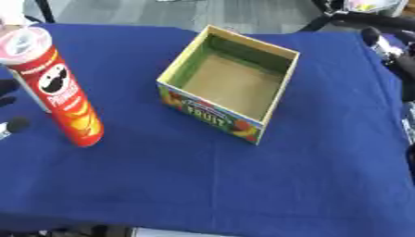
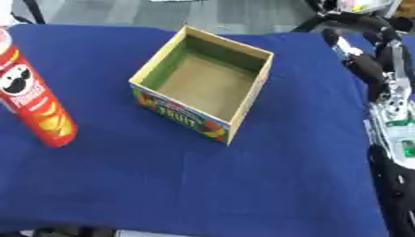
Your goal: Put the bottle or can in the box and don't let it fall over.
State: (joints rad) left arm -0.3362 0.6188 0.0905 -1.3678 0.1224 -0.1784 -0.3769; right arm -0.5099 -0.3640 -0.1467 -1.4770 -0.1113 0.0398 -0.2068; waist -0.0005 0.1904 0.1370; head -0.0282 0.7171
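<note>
We start at the left hand [image 1: 9, 95], of which only a few dark fingertips show at the left edge of the left eye view, just beside the red Pringles can [image 1: 63, 90]. Whether those fingers curl toward the can or stand straight we cannot tell, since most of the hand lies outside the view, nor can we tell whether they touch it. The right hand [image 2: 369, 69] shows at the right edge of the right eye view, dark and raised beside the table, well apart from the can; its fingers are too bunched with the arm's parts for us to tell how they stand.

The can stands upright on the blue tablecloth [image 1: 203, 185] near the table's left side, its pale lid on top (the moustached face on the label is turned toward us). It is outside the box, with bare cloth between the two.

The cardboard box [image 1: 231, 83] sits near the middle of the table, turned at an angle, its top open and its brown floor showing. Its near wall carries a coloured print with the word FRUIT.
</note>
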